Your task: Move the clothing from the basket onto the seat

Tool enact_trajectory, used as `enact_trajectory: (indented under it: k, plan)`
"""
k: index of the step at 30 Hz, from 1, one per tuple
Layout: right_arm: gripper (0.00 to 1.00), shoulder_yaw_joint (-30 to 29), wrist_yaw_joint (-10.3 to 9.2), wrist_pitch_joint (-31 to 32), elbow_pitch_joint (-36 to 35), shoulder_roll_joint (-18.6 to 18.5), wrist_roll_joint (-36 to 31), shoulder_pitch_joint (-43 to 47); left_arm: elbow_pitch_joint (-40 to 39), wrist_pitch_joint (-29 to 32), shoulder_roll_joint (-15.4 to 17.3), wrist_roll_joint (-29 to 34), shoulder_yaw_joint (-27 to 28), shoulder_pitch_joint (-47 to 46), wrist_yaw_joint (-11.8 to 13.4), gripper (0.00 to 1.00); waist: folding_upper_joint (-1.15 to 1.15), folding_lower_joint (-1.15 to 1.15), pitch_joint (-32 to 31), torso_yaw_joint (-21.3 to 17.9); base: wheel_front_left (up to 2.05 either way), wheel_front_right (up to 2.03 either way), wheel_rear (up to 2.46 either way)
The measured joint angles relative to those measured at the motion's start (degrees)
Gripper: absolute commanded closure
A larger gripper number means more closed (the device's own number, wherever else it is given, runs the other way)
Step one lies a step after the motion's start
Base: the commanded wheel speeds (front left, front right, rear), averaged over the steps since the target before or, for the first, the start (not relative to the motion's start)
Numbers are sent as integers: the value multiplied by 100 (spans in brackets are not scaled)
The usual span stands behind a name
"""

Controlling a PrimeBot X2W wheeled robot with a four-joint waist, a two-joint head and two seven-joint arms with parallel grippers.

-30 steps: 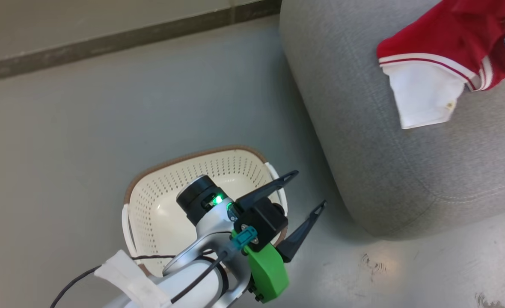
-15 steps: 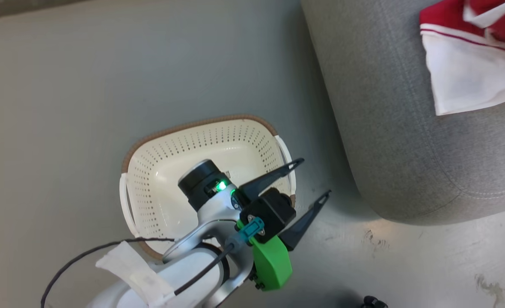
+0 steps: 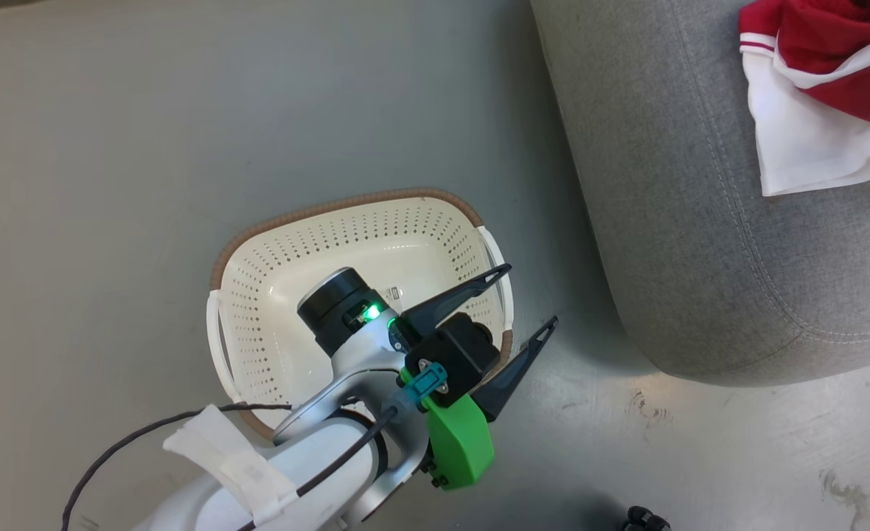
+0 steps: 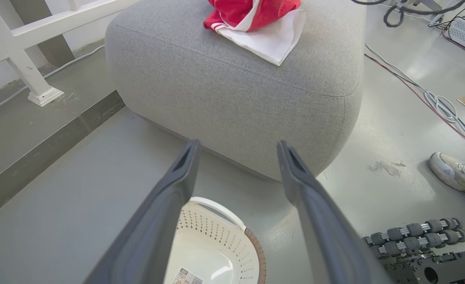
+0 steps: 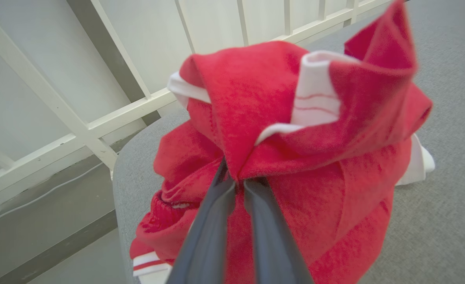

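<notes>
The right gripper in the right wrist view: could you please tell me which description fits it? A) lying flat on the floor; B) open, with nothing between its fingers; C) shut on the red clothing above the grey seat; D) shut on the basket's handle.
C: the right gripper has its two fingers pinched together on a fold of the red clothing, with the grey seat beneath it.

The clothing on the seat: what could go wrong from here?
1. The right gripper is clamped on a fold of the clothing; lifting away before opening could drag it off the seat.
2. Its white part lies near the seat's rounded edge, so a small tug might slide it off.
</notes>
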Motion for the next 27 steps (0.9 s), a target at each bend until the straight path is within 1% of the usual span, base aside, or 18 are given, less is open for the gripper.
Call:
enact_trajectory:
  k: [1, 2, 4, 8, 11, 17, 20, 24, 27]
  plan:
    - [91, 16, 2, -1, 36, 3, -2, 0, 8, -20, 2, 0, 4, 0, 0, 0, 0, 0, -17, 0, 0, 0, 0]
    - [0, 54, 9, -2, 63, 3, -20, -1, 12, -43, 2, 0, 8, 0, -9, 0, 0, 0, -36, -1, 0, 0, 0]
    - [0, 105, 26, -3, 121, 22, -30, -11, 31, -90, 1, -1, 20, 0, -44, 0, 0, 0, -80, -6, 0, 0, 0]
    - [0, 244, 101, -5, 234, 109, -108, -9, 113, -182, -1, -38, 53, 1, -43, 0, 0, 0, -189, -36, 0, 0, 0]
    - [0, 315, 121, -18, 308, 163, -153, 14, 200, -301, -10, -60, 140, 8, -42, 0, 0, 0, -328, -82, 0, 0, 0]
    - [0, 403, 149, -51, 482, 174, -307, 385, 352, -497, -27, -164, 227, 99, 8, 0, 0, -1, -598, -139, 0, 0, 0]
    - [0, 477, 196, -58, 483, 209, -360, 561, 428, -584, -26, -207, 248, 218, 15, 0, 0, -1, -756, -148, 0, 0, 0]
    - [0, 553, 209, -74, 455, 246, -426, 769, 567, -721, -23, -230, 355, 373, 89, 0, 0, -1, -989, -143, 0, 0, 0]
    - [0, 559, 246, -75, 267, 235, -490, 974, 612, -829, -56, -458, 415, 542, 119, 0, 0, -1, -1178, -122, 0, 0, 0]
